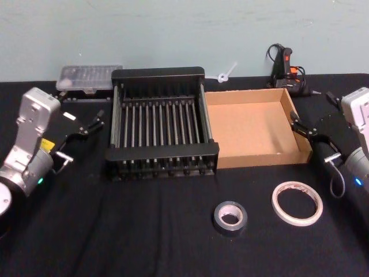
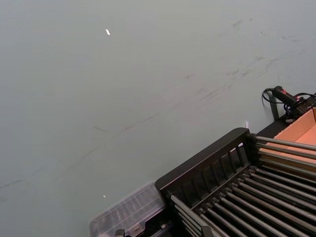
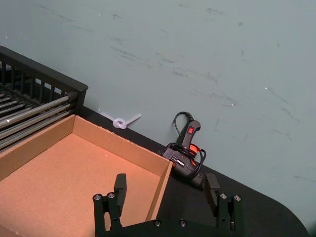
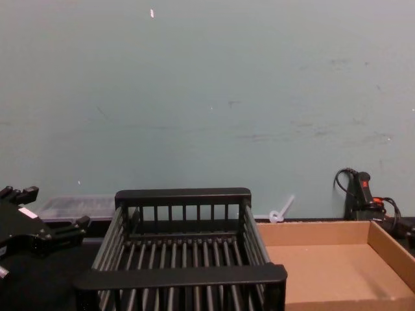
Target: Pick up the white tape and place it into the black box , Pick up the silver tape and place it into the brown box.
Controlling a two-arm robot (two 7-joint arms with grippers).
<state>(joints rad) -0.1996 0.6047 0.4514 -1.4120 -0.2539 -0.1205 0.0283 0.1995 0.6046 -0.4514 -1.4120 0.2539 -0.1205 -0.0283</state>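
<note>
Both tapes are lying flat on the near table. The white tape (image 1: 297, 202) is sitting near right, a thin wide ring with a reddish inner core; the silver tape (image 1: 230, 216) is just left of it, a small thick grey roll, both well apart from either box. My right gripper (image 1: 315, 140) is hanging farther back at the brown box (image 1: 305, 137) right wall, fingers spread wide, nearer both tapes. My left gripper (image 1: 81, 134) is idling wide left of the black box (image 1: 157, 75).
</note>
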